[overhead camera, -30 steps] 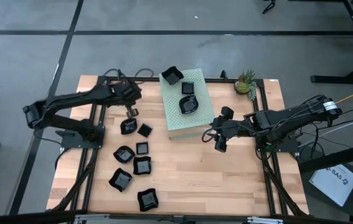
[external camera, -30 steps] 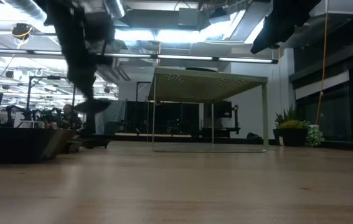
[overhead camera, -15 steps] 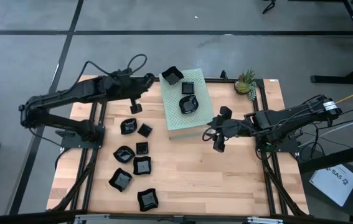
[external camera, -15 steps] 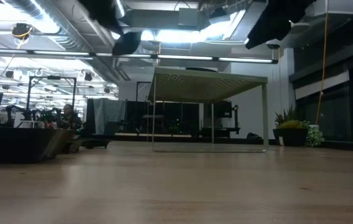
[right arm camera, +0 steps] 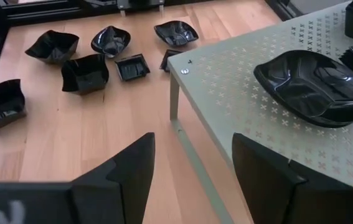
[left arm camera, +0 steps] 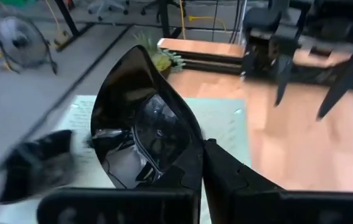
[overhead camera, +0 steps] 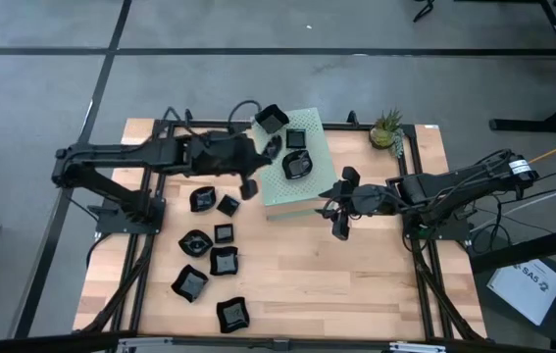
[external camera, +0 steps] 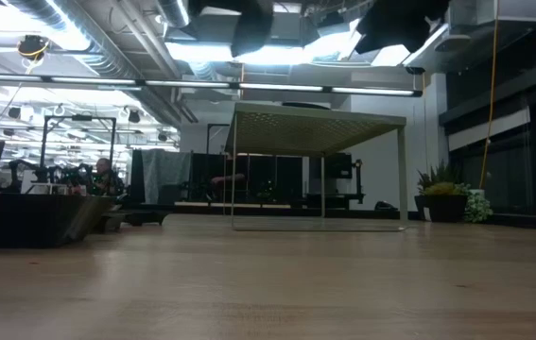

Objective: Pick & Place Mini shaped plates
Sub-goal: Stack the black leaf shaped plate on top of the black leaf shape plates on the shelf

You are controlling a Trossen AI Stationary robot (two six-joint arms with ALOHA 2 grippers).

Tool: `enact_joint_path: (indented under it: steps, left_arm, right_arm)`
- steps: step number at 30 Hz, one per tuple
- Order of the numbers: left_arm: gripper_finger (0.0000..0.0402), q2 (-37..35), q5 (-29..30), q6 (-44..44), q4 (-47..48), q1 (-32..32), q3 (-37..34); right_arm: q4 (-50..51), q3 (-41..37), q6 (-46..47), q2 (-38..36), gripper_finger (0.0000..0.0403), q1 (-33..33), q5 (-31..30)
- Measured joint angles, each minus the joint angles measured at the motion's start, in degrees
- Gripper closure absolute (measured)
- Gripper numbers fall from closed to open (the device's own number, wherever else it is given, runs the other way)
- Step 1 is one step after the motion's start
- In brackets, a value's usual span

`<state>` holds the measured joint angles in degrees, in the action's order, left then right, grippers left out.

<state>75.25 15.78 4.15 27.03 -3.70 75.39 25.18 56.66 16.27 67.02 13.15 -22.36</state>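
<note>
My left gripper point(overhead camera: 249, 184) is shut on one glossy black mini shaped plate point(left arm camera: 145, 127), high above the table at the left edge of the pale green perforated box point(overhead camera: 295, 169). In the low view the gripper with its plate point(external camera: 251, 26) shows as a dark shape near the top. Three plates lie on the box top, among them a round wavy one point(overhead camera: 297, 165). Several more plates point(overhead camera: 211, 250) lie on the wood left of the box. My right gripper point(overhead camera: 340, 214) is open, hovering off the box's right near corner, touching nothing. My left gripper pinches the plate by its rim point(left arm camera: 196, 155) between the two fingers point(left arm camera: 238, 180). The plate stands on edge above the fingers in the wrist view, with its hollow side toward the camera. It is lifted clear of the table and the box.
A small pineapple-like plant point(overhead camera: 387, 128) stands at the far right beside the box. The right wrist view shows the box's corner leg point(right arm camera: 174, 93) and plates on the wood point(right arm camera: 86, 71) beyond it. Bare wood point(overhead camera: 356, 284) lies in the table's near right part.
My left gripper, shut on the plate throughout, has risen from low over the table and swung toward the table's right, from the far left area to the box's left edge. The plate has gone with it. My right gripper has edged slightly left.
</note>
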Motion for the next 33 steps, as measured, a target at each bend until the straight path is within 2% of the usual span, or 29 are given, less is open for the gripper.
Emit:
enact_joint_path:
  steps: [6, 13, 18, 27, 33]
  left_arm:
    - [0.0400, 6.16, -0.94, 11.06, -0.72, 1.09, 5.23]
    - [0.0400, 12.81, -0.93, 16.08, -2.59, 0.98, 11.87]
    - [0.0399, 16.85, 0.79, 21.16, 0.40, 1.85, 14.74]
    - [0.0399, 22.29, 7.56, 28.02, 1.13, 3.38, 15.44]
    - [0.0399, 22.79, 11.52, 29.51, 0.99, 2.79, 15.48]
  right_arm:
    - [-2.26, 0.00, 0.02, 0.00, 0.0191, 0.00, -0.05]
    - [-4.41, 0.04, 2.57, -0.02, 0.0191, 0.00, -0.45]
    - [-0.17, 0.04, 0.64, -0.02, 0.0191, 0.00, 0.32]
    - [15.94, 0.04, -7.51, -0.02, 0.0191, 0.00, 8.20]
    - [18.13, 0.04, -9.17, -0.02, 0.0191, 0.00, 9.38]
